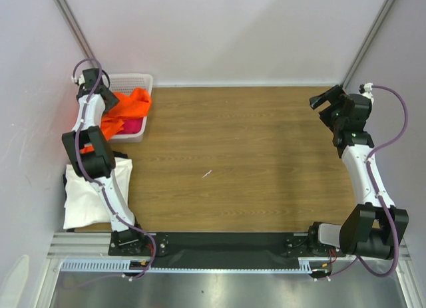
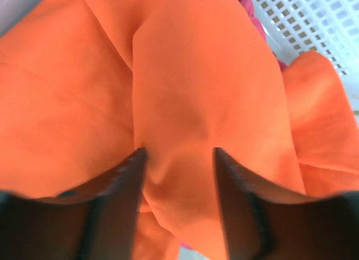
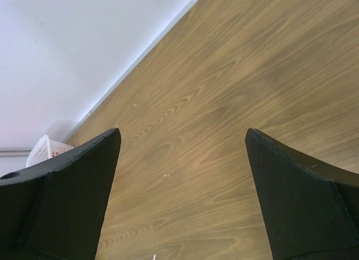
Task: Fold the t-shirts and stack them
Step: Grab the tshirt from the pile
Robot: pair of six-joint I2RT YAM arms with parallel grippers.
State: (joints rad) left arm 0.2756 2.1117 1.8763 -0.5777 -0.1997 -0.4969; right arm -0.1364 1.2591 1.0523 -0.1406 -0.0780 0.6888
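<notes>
The orange t-shirt (image 1: 135, 103) lies bunched in the white lattice basket (image 1: 136, 77) at the far left, partly draped over its rim. My left gripper (image 1: 112, 105) reaches down into it. In the left wrist view the orange t-shirt (image 2: 185, 80) fills the frame, and my left gripper (image 2: 178, 156) is closing its half-open jaws around a raised fold. A magenta-pink t-shirt (image 1: 135, 126) shows under the orange one and also in the left wrist view (image 2: 247, 1). A white t-shirt (image 1: 93, 188) lies flat at the near left, with dark cloth (image 1: 66, 178) at its edge. My right gripper (image 1: 326, 98) is open and empty above the table's far right; it also shows in its wrist view (image 3: 182, 139).
The basket wall (image 2: 314, 24) is close on the right of my left gripper. Bare wooden table (image 1: 233, 161) stretches between the two arms. White walls close the back and sides. The basket (image 3: 45, 147) shows far off in the right wrist view.
</notes>
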